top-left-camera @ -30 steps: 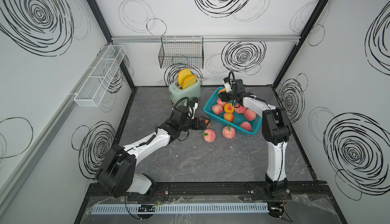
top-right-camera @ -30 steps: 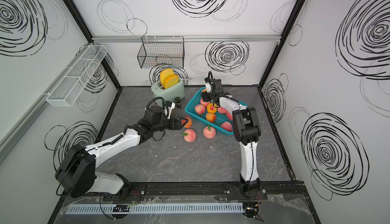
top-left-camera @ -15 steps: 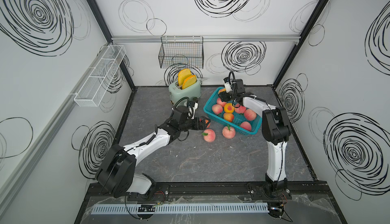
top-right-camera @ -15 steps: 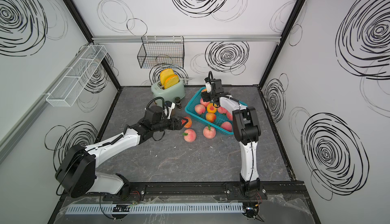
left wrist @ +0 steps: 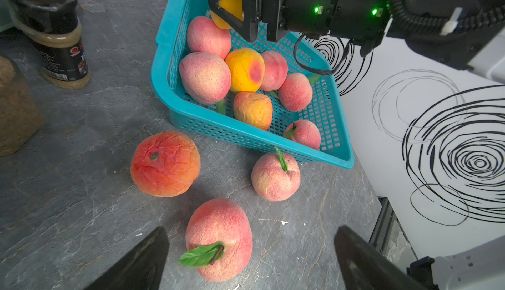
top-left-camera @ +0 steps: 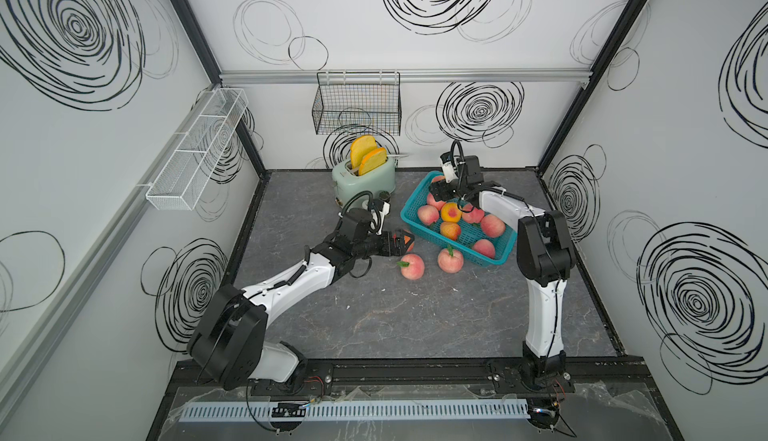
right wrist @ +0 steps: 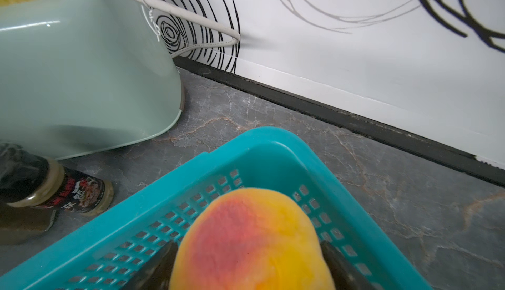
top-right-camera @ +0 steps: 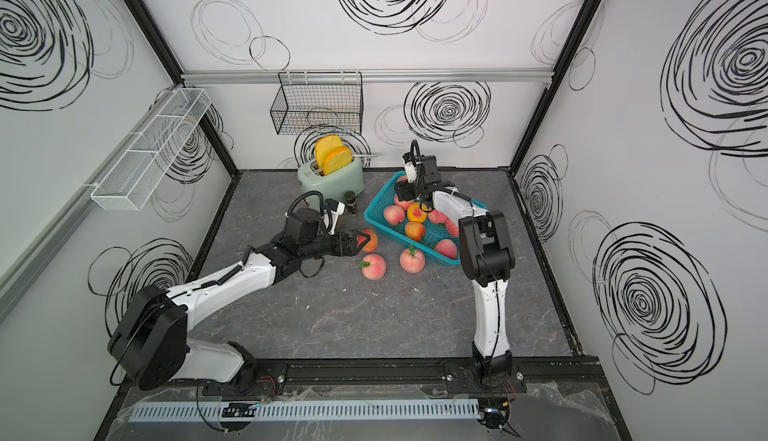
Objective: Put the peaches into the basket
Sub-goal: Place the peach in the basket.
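Peaches (top-left-camera: 412, 266): three lie mid-frame beside the basket (left wrist: 246, 135), others inside. Probably light, soft, prone to roll; I'd pinch across the middle. My left gripper (left wrist: 250, 230) gapes; my right gripper (right wrist: 246, 247) straddles a yellow peach (right wrist: 254, 231), whether clamped I cannot tell.

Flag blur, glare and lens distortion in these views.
Right wrist view: the yellow peach near the lens is blurred, the basket rim sharper, and a glare streak lies on the toaster. Left wrist view: the leafed peach is sharp, the jaws at the edge soft. Both top views: even light, frame posts splayed by the wide lens.
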You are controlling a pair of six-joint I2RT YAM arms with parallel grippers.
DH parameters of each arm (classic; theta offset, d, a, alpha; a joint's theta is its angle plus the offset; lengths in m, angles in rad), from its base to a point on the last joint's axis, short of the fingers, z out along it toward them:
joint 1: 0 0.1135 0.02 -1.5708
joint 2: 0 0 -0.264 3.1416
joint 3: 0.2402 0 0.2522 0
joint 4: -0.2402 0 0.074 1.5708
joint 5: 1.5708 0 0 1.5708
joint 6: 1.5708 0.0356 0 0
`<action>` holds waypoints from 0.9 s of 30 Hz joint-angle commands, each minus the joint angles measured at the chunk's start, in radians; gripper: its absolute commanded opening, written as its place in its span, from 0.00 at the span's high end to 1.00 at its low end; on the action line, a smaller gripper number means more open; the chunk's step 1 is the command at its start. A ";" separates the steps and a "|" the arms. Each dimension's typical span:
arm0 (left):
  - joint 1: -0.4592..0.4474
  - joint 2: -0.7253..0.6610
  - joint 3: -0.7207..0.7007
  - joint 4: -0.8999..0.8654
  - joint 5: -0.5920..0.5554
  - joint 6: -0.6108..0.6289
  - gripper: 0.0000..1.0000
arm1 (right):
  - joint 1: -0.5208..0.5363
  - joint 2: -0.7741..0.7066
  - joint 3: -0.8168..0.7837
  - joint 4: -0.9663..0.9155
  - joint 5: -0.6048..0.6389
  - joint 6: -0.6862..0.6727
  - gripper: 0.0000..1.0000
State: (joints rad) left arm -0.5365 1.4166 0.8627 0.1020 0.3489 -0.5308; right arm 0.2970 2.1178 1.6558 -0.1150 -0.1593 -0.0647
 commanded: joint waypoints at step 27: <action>-0.019 -0.114 -0.093 -0.055 -0.099 0.031 0.02 | 0.141 -0.639 -0.584 0.090 -0.041 0.083 0.12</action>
State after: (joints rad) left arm -0.5457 1.3178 0.7849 0.0231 0.2699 -0.5152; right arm 0.4248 1.5593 1.1469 -0.0494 -0.1802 0.0063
